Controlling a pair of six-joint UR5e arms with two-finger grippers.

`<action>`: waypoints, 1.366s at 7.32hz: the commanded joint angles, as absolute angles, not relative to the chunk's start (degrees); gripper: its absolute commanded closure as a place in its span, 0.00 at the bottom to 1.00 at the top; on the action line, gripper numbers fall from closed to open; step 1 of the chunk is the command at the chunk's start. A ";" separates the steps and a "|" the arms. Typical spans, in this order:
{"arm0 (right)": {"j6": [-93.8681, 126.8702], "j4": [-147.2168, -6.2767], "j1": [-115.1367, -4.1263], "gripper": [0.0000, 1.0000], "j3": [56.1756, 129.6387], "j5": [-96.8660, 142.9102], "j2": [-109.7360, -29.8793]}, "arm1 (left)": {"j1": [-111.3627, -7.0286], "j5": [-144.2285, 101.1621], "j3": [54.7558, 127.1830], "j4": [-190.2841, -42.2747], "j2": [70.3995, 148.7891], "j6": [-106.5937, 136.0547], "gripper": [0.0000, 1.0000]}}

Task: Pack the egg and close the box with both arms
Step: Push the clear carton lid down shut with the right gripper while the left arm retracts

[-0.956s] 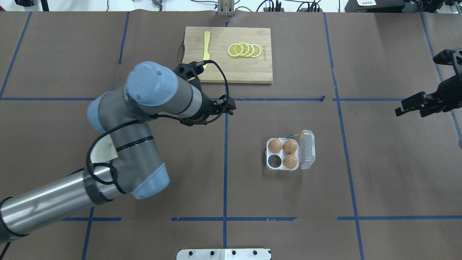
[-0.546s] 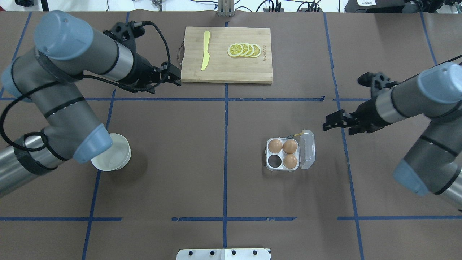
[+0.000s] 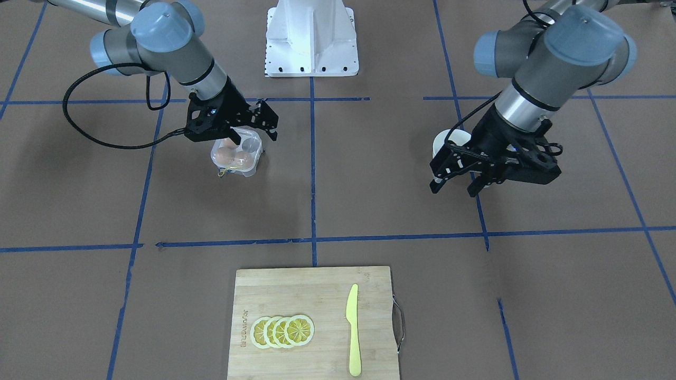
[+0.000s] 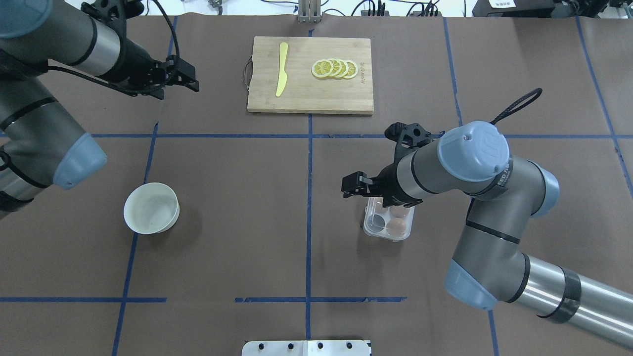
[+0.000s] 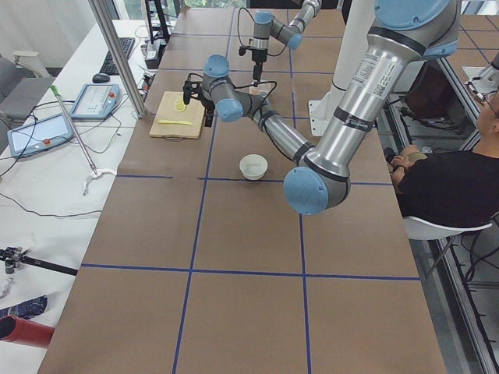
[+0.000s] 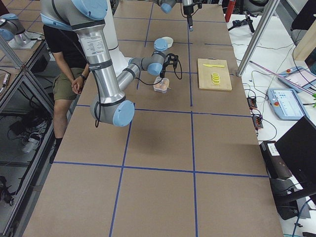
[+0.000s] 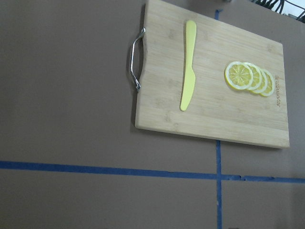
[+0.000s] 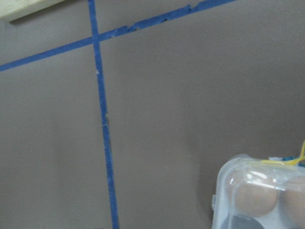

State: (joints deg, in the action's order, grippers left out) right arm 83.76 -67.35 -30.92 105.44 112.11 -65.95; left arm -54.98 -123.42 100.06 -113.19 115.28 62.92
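Hanging low over the tabletop [image 4: 247, 222], the right arm [image 4: 430, 170] could, I judge, shove or crush the box [image 4: 368, 230] beneath it, where three eggs [image 4: 397, 226] sit beside one bare cell [image 4: 380, 222]; right fingers [image 4: 352, 180] and left fingers [image 4: 188, 85] are apart, empty; the cutting board's [image 4: 321, 94] stamp [image 7: 278, 90] is too small to read.

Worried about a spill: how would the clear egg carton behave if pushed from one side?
The carton looks like thin clear plastic, so probably light and flexible, likelier to slide than resist. One cell looks empty beside the eggs, so it might swivel unevenly.
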 commanded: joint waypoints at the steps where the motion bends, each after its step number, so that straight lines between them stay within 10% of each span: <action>1: 84.02 -69.95 -33.99 0.00 108.87 113.36 -65.82 | -60.18 -126.12 102.03 -113.20 108.75 52.87 0.13; 10: 17.06 -86.59 -80.92 0.00 108.02 139.66 -90.27 | -83.65 -129.02 94.41 -112.59 91.15 1.60 0.12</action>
State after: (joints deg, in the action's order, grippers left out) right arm 29.62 -79.19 -76.50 108.93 139.52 -90.11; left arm -81.21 -128.74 96.27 -112.58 92.01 4.79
